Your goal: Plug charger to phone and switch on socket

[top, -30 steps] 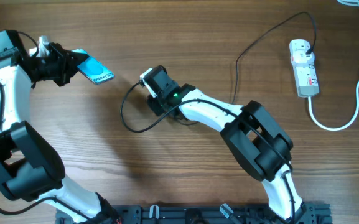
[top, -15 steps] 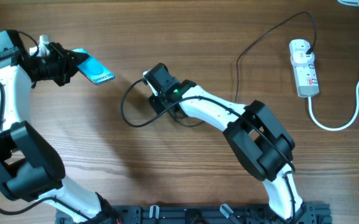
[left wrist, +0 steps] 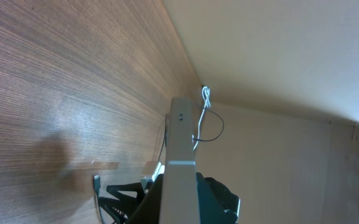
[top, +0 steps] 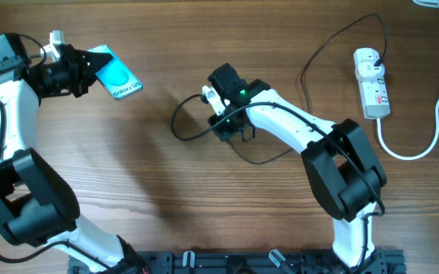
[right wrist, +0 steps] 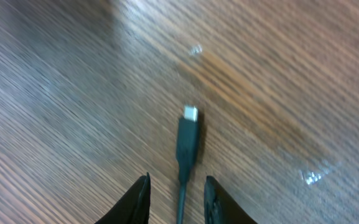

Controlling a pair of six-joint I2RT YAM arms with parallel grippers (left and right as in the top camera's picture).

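The phone point(top: 117, 78), teal-blue with dark text, is held above the table at the far left, with my left gripper point(top: 82, 68) shut on its end. In the left wrist view the phone point(left wrist: 180, 155) shows edge-on as a grey slab between the dark fingers point(left wrist: 129, 198). My right arm's own black cable point(top: 176, 123) loops left of my right gripper point(top: 217, 114). The charger's dark plug tip point(right wrist: 188, 138) with a metal end lies on the wood. My right gripper point(right wrist: 177, 200) is open, with the cable running between its fingers and a gap on each side. The white socket point(top: 373, 84) lies far right.
A thick white cable point(top: 421, 144) curves from the socket along the right edge. The charger's cable point(top: 333, 34) arcs across the table's upper right to the socket. Both arms' dark links stand over the near left and near right of the table.
My right gripper has moved right and slightly towards me, dragging the cable loop with it, and its jaws have come apart round the charger's cable. The left gripper has tilted the phone a little.
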